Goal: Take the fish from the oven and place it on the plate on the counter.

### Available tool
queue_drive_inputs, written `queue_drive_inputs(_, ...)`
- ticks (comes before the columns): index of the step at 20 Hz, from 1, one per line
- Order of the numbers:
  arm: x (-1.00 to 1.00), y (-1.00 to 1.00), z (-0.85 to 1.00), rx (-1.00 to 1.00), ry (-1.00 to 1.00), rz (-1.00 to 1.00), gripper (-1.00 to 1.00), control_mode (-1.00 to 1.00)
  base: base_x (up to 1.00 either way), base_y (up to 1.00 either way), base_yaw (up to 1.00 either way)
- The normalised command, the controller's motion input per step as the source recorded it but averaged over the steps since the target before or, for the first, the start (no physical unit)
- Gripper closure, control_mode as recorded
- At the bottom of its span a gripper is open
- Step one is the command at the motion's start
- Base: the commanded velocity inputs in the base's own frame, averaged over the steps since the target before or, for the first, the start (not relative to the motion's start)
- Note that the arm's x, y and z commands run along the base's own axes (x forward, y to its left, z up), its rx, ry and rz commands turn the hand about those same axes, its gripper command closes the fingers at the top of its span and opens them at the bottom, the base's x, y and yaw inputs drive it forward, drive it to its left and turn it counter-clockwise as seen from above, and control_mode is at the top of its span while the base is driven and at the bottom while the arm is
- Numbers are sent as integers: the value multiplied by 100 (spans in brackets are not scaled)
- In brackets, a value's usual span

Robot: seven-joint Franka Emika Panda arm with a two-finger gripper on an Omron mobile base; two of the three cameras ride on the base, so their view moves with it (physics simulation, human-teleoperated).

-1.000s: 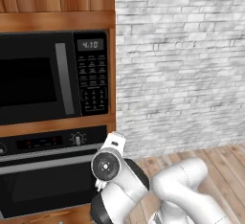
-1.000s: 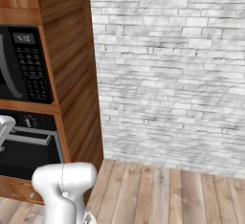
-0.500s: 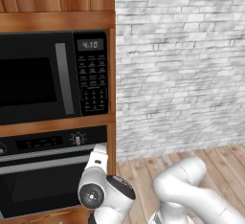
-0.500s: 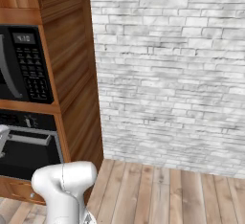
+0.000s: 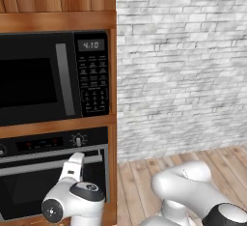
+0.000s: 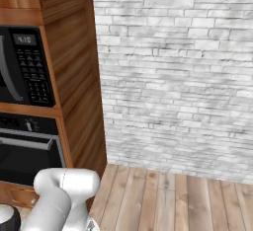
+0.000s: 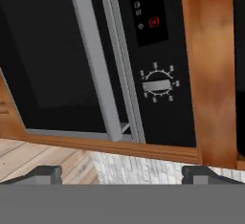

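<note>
Two black appliances sit stacked in the wooden cabinet at the left of the left base view: the microwave [image 5: 53,77] in the upper left, its display reading 4:10 above a keypad whose small labels are too blurred to read, and below it the oven [image 5: 34,181] at the lower left, with its long silver bar handle [image 5: 43,163] running across the glass door and a control knob [image 5: 78,140] on the panel above. In the hand view, rolled so the handle [image 7: 95,60] runs almost top to bottom left of centre, the oven door is shut, dark glass to the left of the bar; the control panel to its right carries a small blue display and a red symbol near the top, neither readable, and the knob [image 7: 158,85] sits ringed by tick marks right of centre. The gripper [image 7: 122,174] is released, its two dark fingertips [image 7: 45,173] set wide apart at the bottom of that view, just short of the handle's end and touching nothing. The fish cannot be made out through the dark glass. Right of the cabinet's wooden edge [image 5: 112,123], both base views show a white brick wall [image 5: 183,65] and bare plank floor [image 6: 168,200], open room beside the oven.
</note>
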Motion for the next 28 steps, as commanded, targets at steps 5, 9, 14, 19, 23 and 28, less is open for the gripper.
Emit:
queue_drive_inputs(5, 17, 4, -13, -9, -12, 5, -100, -100, 0, 0, 0)
queue_drive_inputs(9, 29, 0, -22, -6, -20, 8, -100, -100, 0, 0, 0)
queue_drive_inputs(14, 43, 0, -33, -1, -13, 8, -100, -100, 0, 0, 0)
queue_drive_inputs(19, 41, 1, -34, 0, -11, 10, -100, -100, 0, 0, 0)
queue_drive_inputs(23, 36, 19, -34, 0, 0, 3, -100, -100, 0, 0, 0)
queue_drive_inputs(28, 39, 30, -30, -9, 2, 0, -100, -100, 0, 0, 0)
